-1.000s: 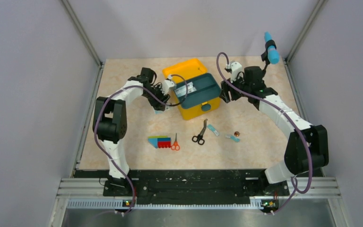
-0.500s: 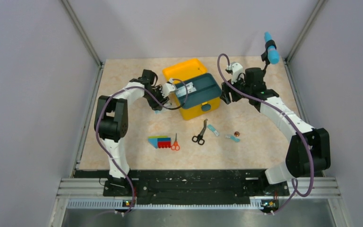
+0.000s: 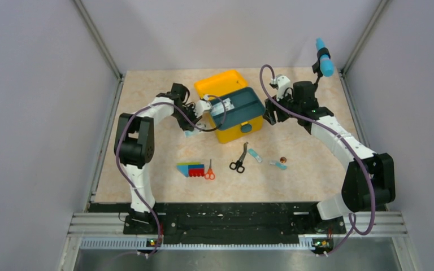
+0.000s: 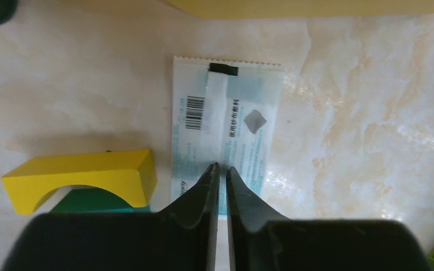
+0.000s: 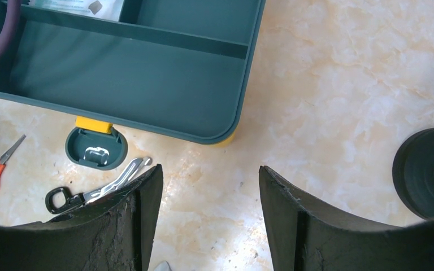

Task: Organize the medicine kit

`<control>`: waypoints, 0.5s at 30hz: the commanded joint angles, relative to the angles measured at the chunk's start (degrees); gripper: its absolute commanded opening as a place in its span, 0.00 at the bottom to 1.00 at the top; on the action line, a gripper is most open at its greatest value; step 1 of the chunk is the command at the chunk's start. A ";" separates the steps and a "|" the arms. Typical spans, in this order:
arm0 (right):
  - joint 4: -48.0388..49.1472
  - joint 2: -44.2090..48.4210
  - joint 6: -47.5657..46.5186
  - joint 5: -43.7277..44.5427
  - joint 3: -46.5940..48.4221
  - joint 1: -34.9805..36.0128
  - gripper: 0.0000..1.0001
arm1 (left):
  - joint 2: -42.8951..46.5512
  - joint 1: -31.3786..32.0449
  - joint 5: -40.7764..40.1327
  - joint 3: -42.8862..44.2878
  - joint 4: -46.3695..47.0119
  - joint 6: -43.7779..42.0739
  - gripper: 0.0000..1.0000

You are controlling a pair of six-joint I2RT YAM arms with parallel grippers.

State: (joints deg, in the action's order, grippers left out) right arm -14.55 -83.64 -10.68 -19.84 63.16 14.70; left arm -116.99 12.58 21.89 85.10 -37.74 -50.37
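Note:
The medicine kit is a yellow box standing open at the back middle, its lid laid back. A dark teal tray sits on top, also in the right wrist view, and holds a white packet. My left gripper is at the kit's left side. In the left wrist view it is shut, tips over a pale blue packet lying flat on the table. My right gripper is open and empty over bare table, just right of the tray.
Black-handled scissors, orange scissors, a multicoloured toy block, two small packets and a small brown ball lie in front of the kit. A yellow arch block lies beside the left fingers.
My left wrist has turned and shifted slightly towards the kit, and the pale blue packet now shows on the table below it. The right arm has barely moved.

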 commanded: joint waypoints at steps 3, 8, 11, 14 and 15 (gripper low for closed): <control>1.01 2.94 -0.22 -0.71 -0.75 -0.46 0.63 | 2.01 -0.69 1.69 -5.11 -10.74 -1.38 0.00; 0.85 2.54 -0.30 -0.90 -0.62 -0.51 0.63 | 8.54 -2.38 5.35 -10.40 -8.76 4.29 0.00; 0.86 2.07 -0.23 -1.06 -0.12 -0.46 0.63 | 13.30 -3.02 5.89 -14.86 -5.87 6.81 0.00; 0.89 1.29 -0.12 -1.41 0.27 -0.50 0.63 | 20.93 -3.35 5.19 -20.50 2.71 12.10 0.21; 0.86 1.03 -0.05 -1.62 0.53 -0.47 0.63 | 23.01 -3.35 4.98 -22.18 6.00 13.54 0.28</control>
State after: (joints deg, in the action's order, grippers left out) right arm -14.74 -83.29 -10.85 -20.08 62.26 14.70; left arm -103.37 9.69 27.00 67.96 -40.18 -43.81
